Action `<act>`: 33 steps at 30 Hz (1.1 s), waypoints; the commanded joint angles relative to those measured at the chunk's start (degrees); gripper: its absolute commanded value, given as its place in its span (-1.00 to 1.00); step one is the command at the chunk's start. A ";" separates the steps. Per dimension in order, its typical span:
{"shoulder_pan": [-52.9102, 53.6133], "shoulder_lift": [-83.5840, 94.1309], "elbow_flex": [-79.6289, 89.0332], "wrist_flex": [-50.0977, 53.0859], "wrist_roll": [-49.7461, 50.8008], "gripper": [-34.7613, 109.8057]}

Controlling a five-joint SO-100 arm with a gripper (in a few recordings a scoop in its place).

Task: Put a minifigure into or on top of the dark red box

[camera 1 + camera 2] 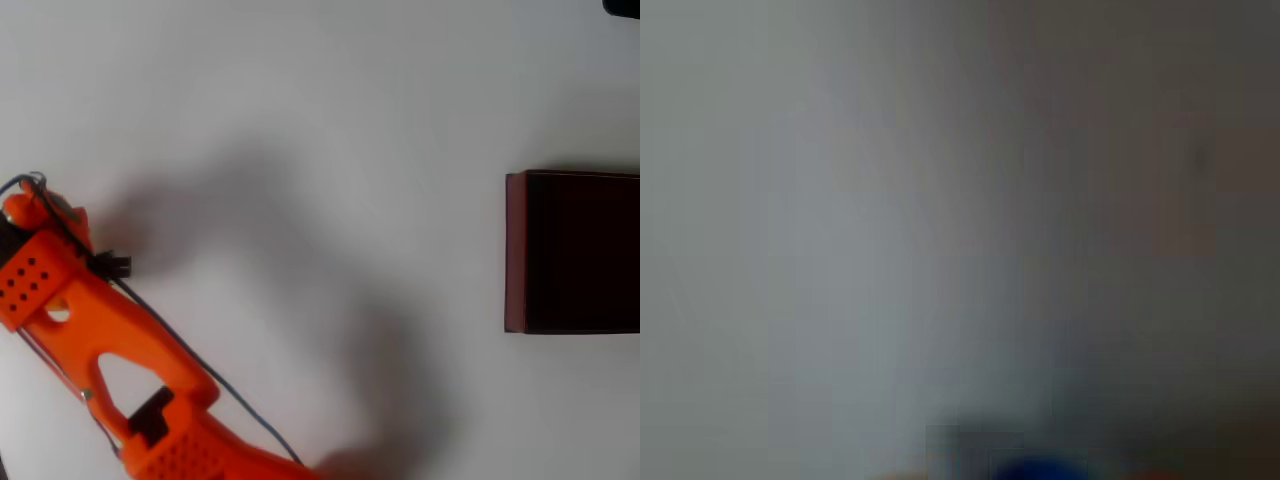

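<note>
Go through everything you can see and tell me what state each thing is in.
dark red box: open at the top, upright on the table, dark inside, nothing seen in the part that shows.
minifigure: only a blurred blue patch at the bottom edge of the wrist view; pose cannot be told.
orange arm: stretched over the table at lower left, far from the box.
table: white, shadowed by the arm.

The arm (110, 340) was bright orange, with rows of small dark holes dotting its flat faces, a black connector at its side and thin dark blue and black wires along it. The box (515, 250) had dark red walls and a near-black inside. The table (300, 100) was plain pale grey-white, crossed by soft grey shadow. In the blurred wrist view, a bright blue patch (1040, 470) showed against grey.
</note>
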State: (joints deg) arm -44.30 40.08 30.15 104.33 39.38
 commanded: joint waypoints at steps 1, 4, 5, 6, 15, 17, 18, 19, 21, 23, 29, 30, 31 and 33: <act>1.05 14.15 7.12 0.88 -0.35 -0.51; 1.85 21.09 12.74 0.88 -0.97 -0.51; 2.11 23.29 14.68 0.88 -0.97 -0.51; 2.37 25.22 16.61 0.88 -1.05 -0.51; 8.70 58.36 48.08 -2.37 -1.05 -0.51; 12.30 72.42 59.59 -5.89 -1.49 -0.51; 14.77 79.54 64.51 -7.12 -1.85 -0.52; 17.58 86.13 68.55 -7.82 -2.72 -0.52; 23.91 97.21 74.44 -8.96 -5.19 -0.52; 30.15 105.03 78.31 -9.23 -7.65 -0.52; 49.83 114.17 84.99 -14.68 -16.96 -0.52; 53.26 115.22 86.31 -16.79 -18.54 -0.52; 56.51 115.66 87.28 -18.72 -20.13 -0.52; 62.40 115.31 88.51 -22.68 -23.29 -0.52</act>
State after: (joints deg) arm 9.14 153.90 117.51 86.22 19.51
